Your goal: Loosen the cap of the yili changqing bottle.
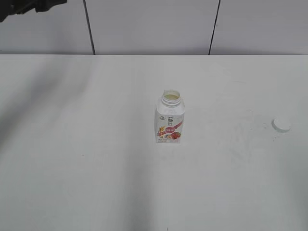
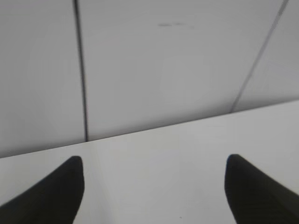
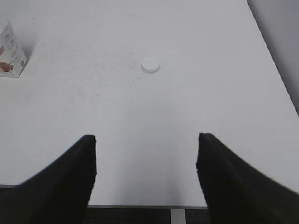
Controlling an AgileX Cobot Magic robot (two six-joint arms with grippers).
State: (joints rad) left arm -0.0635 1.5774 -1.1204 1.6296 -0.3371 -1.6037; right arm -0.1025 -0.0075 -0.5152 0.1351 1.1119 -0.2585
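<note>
The yili changqing bottle (image 1: pixel 170 118) stands upright in the middle of the white table, its neck open with no cap on it. It also shows at the left edge of the right wrist view (image 3: pixel 10 50). The white cap (image 1: pixel 281 125) lies flat on the table to the bottle's right, apart from it, and shows in the right wrist view (image 3: pixel 150 65). My right gripper (image 3: pixel 147 140) is open and empty above the table's front edge, well short of the cap. My left gripper (image 2: pixel 154 163) is open and empty, facing the back wall; neither the bottle nor the cap shows in its view.
The table (image 1: pixel 77 159) is white and ends at a grey panelled wall (image 1: pixel 149 24) behind. A dark part of the left arm (image 1: pixel 24 7) shows at the top left corner of the exterior view. The table's front edge (image 3: pixel 140 205) lies below the right gripper.
</note>
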